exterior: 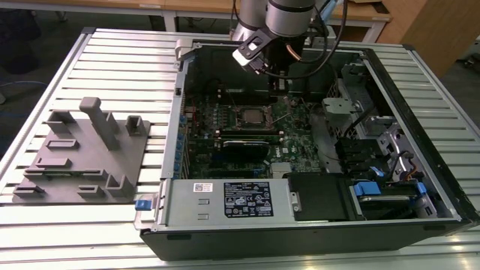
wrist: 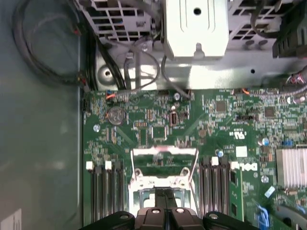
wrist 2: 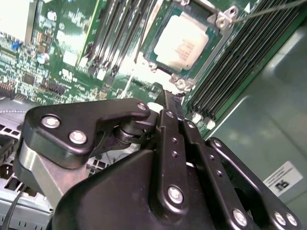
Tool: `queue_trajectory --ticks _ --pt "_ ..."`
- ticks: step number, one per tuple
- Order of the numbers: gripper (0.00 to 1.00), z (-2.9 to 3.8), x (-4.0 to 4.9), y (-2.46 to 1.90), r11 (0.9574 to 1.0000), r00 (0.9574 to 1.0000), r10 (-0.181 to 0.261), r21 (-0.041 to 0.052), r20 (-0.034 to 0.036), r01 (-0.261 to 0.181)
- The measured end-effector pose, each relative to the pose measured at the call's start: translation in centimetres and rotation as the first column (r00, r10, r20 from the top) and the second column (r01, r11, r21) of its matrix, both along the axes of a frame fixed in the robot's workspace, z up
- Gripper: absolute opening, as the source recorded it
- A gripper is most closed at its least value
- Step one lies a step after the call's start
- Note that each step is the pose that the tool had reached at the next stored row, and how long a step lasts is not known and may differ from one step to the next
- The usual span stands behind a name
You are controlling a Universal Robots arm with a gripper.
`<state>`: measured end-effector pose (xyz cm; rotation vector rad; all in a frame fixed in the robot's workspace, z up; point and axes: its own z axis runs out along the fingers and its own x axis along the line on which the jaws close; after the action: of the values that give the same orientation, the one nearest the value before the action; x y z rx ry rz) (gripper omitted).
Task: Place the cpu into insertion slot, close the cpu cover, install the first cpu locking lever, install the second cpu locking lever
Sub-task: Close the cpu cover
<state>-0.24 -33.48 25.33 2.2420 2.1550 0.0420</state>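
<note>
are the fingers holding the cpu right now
No, the cpu lies in the insertion slot on the board, apart from the fingers.

Cpu (wrist 2: pixel 181 40) is silver-grey, circuit board (wrist: pixel 144 112) green, pincer (wrist 2: pixel 169 96) black.

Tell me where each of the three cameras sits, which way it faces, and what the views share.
Exterior view: off the arm, high up, looking down into the open computer case; the arm and gripper show reaching in.
Second wrist view: on the wrist, looking slantwise past the shut gripper at the cpu.
First wrist view: on the wrist, looking straight down on the green board past the gripper's tips.
Shared: both wrist views show gripper and board.
</note>
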Motion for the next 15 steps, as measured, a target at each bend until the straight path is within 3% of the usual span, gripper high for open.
queue_trajectory --ticks 4,15 --pt "0.1 -0.01 0.67 0.0 1.0 1.0 0.0 0.0 0.0 0.0" --pt "0.1 0.53 0.69 0.0 1.0 1.0 0.0 0.0 0.0 0.0"
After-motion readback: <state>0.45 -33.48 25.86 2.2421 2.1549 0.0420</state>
